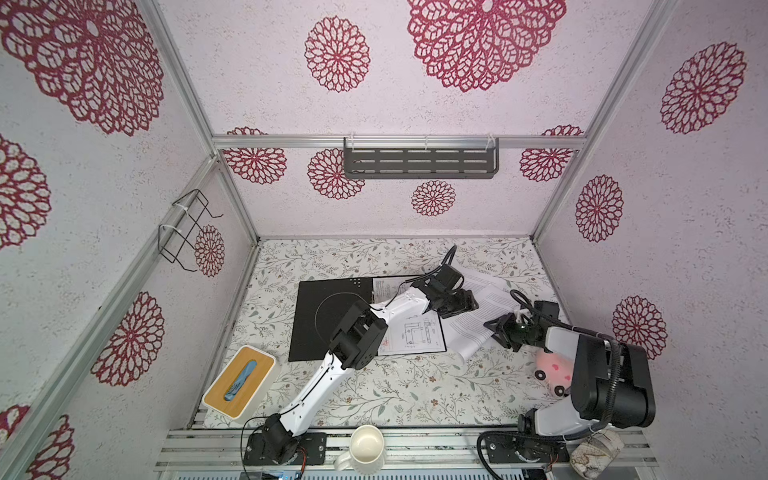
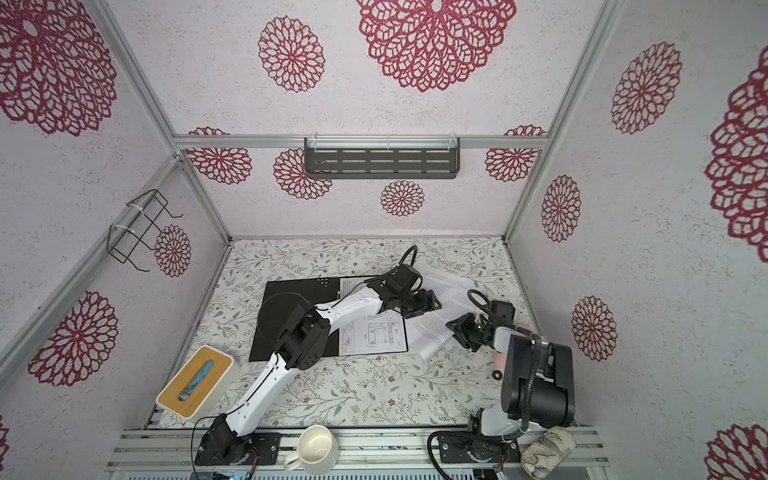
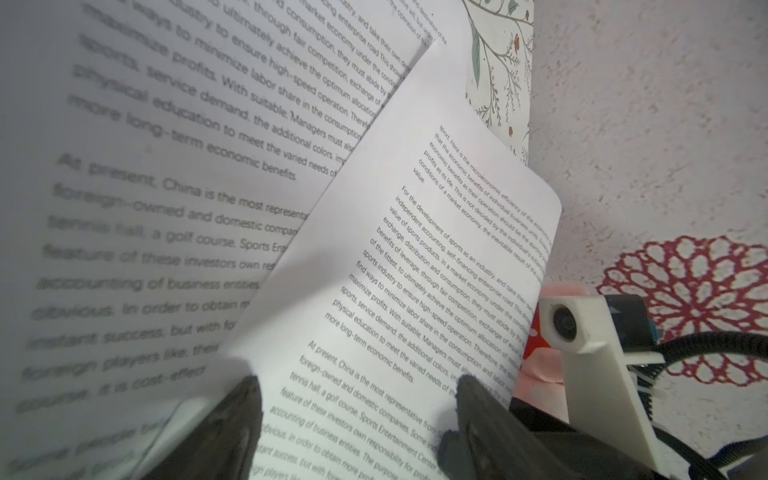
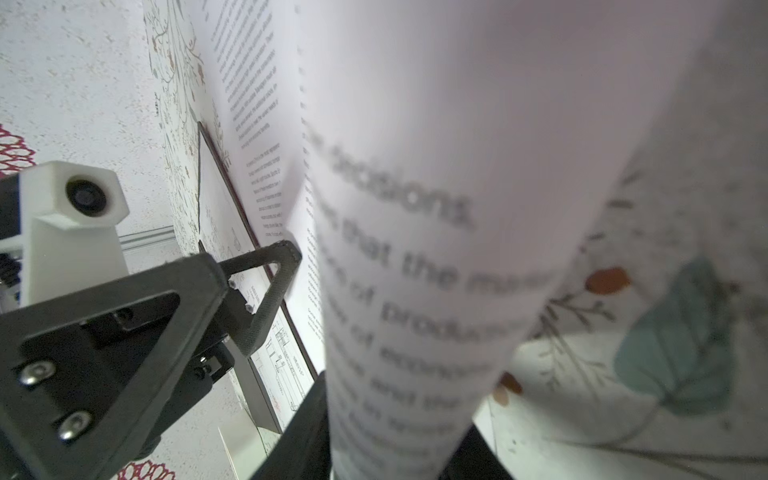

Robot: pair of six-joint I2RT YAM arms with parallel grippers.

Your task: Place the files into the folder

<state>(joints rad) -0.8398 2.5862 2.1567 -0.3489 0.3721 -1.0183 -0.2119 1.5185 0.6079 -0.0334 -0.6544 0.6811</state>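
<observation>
The folder lies open on the table with its black inside up. A drawing sheet rests on its right half. Two text sheets overlap just right of it, one nearer and one farther back. My left gripper hovers open over the nearer text sheet, its fingers spread wide with nothing between them. My right gripper is at that sheet's right edge. In the right wrist view the sheet bows up between the jaws of the right gripper, pressed from both sides.
A tissue box stands at the front left and a white mug on the front rail. A pink toy lies under the right arm and a patterned cup at the front right. A shelf hangs on the back wall.
</observation>
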